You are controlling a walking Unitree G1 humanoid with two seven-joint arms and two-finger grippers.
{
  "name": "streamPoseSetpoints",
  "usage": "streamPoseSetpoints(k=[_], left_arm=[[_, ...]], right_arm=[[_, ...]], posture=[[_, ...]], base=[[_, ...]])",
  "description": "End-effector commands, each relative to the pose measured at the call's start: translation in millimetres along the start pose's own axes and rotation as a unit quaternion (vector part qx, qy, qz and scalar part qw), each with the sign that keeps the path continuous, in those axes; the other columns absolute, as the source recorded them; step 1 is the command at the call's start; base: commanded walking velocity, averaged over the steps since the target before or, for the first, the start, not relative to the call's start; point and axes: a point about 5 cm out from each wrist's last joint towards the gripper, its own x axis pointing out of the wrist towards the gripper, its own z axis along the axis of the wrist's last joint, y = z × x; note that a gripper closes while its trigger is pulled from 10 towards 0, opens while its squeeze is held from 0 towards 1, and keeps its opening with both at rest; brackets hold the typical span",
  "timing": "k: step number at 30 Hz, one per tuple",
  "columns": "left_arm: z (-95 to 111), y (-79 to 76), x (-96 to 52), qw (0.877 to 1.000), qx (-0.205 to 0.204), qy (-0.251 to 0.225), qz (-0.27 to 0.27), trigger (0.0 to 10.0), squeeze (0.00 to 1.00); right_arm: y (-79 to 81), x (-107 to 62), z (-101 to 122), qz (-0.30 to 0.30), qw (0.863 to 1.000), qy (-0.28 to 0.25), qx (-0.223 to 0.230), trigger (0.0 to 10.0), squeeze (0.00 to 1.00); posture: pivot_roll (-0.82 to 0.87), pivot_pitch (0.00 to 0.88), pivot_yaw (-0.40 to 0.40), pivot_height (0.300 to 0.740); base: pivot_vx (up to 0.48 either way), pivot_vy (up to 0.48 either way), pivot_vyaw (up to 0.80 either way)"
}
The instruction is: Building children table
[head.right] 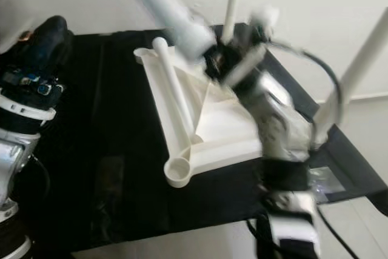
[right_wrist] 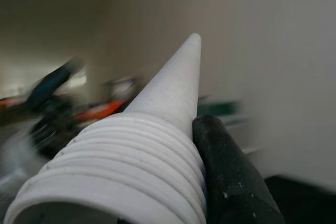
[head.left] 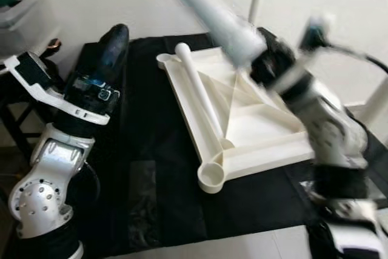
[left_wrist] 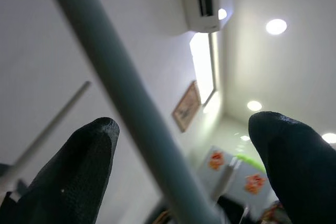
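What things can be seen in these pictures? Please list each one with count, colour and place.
Table top: one, white, lying upside down on the black cloth.
Table legs: four seen, white. One is held up over the table top by the right gripper, threaded end toward the wrist; one lies along the table top's edge; one stands at the table top's far corner; one stands at the far right.
Cloth: one, black, spread under the table top.
Container: one, translucent with a dark green lid, far left.
Left gripper: black fingers, open, raised left of the table top.
Right gripper: blurred, shut on the raised leg, above the table top's far part.
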Motion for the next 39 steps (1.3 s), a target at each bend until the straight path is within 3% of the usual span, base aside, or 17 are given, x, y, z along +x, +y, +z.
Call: streamPoseSetpoints(k=[1,8,16,17,18,19,20,22,23,39], left_arm=[[0,-1.6,1.6,1.0,-0.018,0.008,-0.008,10.0,1.0],[3,1.9,7.0,0.998,-0.064,0.019,0.001,10.0,1.0],[6,4.8,8.0,0.996,-0.088,0.014,0.011,10.0,0.99],[7,4.2,8.7,0.996,-0.093,0.01,0.007,10.0,0.0],[8,3.7,9.2,0.995,-0.097,0.008,0.004,10.0,0.0],[10,4.4,9.6,0.995,-0.098,0.001,0.008,7.2,0.0],[12,5.1,10.0,0.995,-0.1,-0.004,0.011,1.1,0.0],[12,5.1,10.0,0.995,-0.1,-0.004,0.011,1.1,0.0],[16,5.3,9.4,0.995,-0.096,-0.018,0.014,0.0,0.0],[15,1.0,15.7,0.992,-0.119,-0.034,0.001,0.0,0.0]], right_arm=[[10.2,5.5,7,0.051,0.999,-0.01,0.0,10.0,0.0],[34.9,-0.9,2,0.156,0.987,0.019,0.042,10.0,0.0],[47.7,-5.0,-10,0.207,0.973,0.083,0.053,10.0,0.0],[48.2,-5.6,-12,0.209,0.972,0.093,0.052,10.0,0.0],[48.3,-6.0,-13,0.209,0.972,0.097,0.053,10.0,0.0],[47.7,-5.8,-14,0.206,0.972,0.098,0.052,10.0,0.0],[47.1,-5.9,-14,0.204,0.972,0.099,0.053,10.0,0.0],[47.1,-5.9,-14,0.204,0.972,0.099,0.053,10.0,0.0],[47.7,-3.1,-17,0.195,0.975,0.097,0.052,10.0,0.0],[55.1,0.5,-31,0.189,0.975,0.097,0.062,10.0,0.0]], posture=[[0.01,0.029,0.036,0.74],[0.01,0.022,0.043,0.74],[0.01,0.024,0.045,0.74],[0.01,0.026,0.043,0.74],[0.01,0.026,0.043,0.74],[0.01,0.027,0.042,0.74],[0.01,0.026,0.033,0.74],[0.01,0.026,0.033,0.74],[-0.01,0.033,0.028,0.74],[-0.01,0.036,0.031,0.74]], base=[[0.0,0.0,0.0],[0.0,0.0,0.0],[0.0,0.0,0.0],[0.0,0.0,0.0],[0.0,0.0,0.0],[0.0,0.0,0.0],[0.0,0.0,0.0],[0.0,0.0,0.0],[0.0,0.0,0.0],[0.0,0.0,0.0]])
